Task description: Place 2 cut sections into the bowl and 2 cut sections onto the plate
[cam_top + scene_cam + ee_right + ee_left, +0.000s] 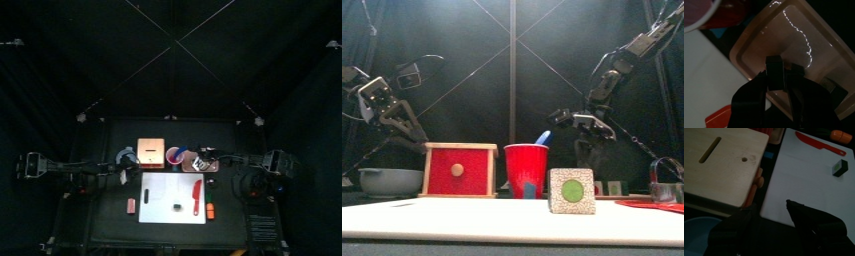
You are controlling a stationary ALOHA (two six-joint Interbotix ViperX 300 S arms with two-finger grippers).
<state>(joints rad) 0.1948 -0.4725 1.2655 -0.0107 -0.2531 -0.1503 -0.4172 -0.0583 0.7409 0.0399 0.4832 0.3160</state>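
Observation:
My right gripper (775, 79) is shut on a small dark cut section (774, 67) and holds it just above the pinkish-tan plate (807, 37), which has a raised shiny rim. In the front view that gripper (564, 118) hangs to the right of the red cup (527, 170). Another cut section (839, 168) lies alone on the white board (807, 188). My left gripper (771, 220) is open and empty, hovering over the board's edge beside the blue-rimmed bowl (697, 230). The bowl (392, 181) stands at the far left of the front view.
A wooden box (717, 165) with a slot in its top stands next to the bowl. A red knife (821, 143) lies on the board's right side. A pinkish-red block and an orange carrot (130, 204) flank the board. A small square block with a green oval (572, 190) stands up front.

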